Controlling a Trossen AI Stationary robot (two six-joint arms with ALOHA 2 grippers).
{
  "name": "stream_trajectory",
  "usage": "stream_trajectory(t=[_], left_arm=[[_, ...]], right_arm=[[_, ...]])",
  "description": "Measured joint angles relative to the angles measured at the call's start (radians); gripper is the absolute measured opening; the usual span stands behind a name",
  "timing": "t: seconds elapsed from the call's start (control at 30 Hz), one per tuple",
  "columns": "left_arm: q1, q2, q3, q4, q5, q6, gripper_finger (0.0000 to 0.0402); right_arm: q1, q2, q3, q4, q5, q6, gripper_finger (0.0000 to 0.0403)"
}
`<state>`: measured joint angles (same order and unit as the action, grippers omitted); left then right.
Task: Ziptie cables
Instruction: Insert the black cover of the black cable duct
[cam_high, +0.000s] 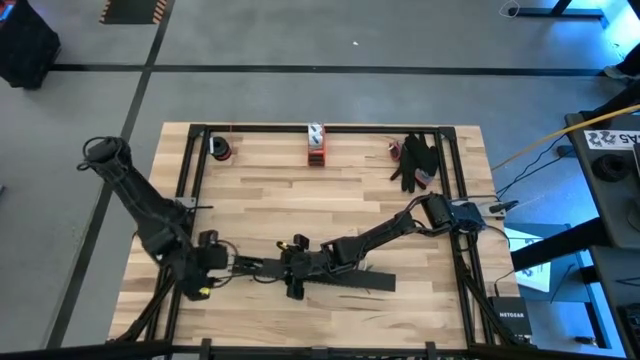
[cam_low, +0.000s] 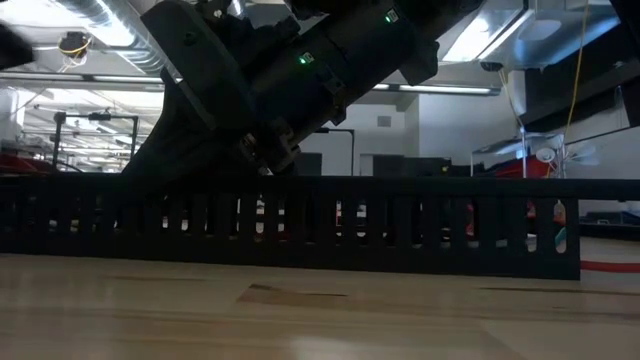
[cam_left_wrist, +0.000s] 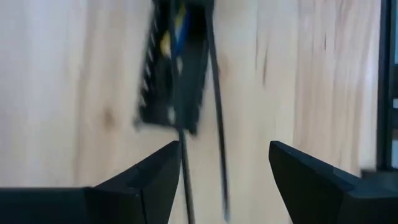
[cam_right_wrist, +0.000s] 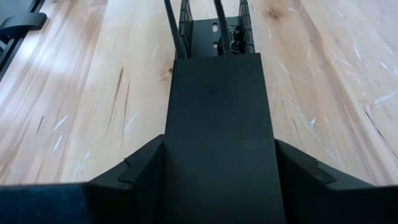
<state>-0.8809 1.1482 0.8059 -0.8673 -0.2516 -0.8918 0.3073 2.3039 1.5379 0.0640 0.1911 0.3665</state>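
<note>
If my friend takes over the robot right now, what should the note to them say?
Left gripper: open, off the end of the slotted bar, with thin black strips sticking up from the bar between its fingers.
Right gripper: clamped across the slotted bar.
Cables: blue and yellow ones lie inside the bar's end.
Done: no tie seen around the cables.
Left: tie them.

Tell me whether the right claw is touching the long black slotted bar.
Touching. The right wrist view shows the slotted bar filling the space between the right claw's fingers, flush against both.
</note>
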Motion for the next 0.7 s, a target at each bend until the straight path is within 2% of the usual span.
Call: stream_trajectory(t=[0.13,0.23,0.43,0.57,0.63,0.7], left_arm=[[-0.096,0.009,-0.059,0.008,0.003,-0.166,0.0237],[-0.115,0.008,-0.119,0.074,-0.005,-0.225,0.0237],[-0.088,0.008,-0.231,0.192,-0.007,-0.239,0.0236],[-0.058,0.009,-0.254,0.201,-0.011,-0.246,0.0236],[-0.042,0.008,-0.258,0.201,-0.014,-0.250,0.0226],[-0.030,0.008,-0.259,0.208,-0.012,-0.242,0.0199]], right_arm=[[0.000,0.000,0.000,0.002,0.002,0.001,0.0230],[0.000,0.001,-0.001,0.013,0.017,0.003,0.0230],[0.000,0.002,-0.001,0.020,0.028,0.003,0.0230],[0.000,0.002,-0.001,0.021,0.028,0.003,0.0230],[0.000,0.002,-0.001,0.021,0.028,0.003,0.0230],[0.000,0.002,-0.001,0.022,0.028,0.003,0.0230]])
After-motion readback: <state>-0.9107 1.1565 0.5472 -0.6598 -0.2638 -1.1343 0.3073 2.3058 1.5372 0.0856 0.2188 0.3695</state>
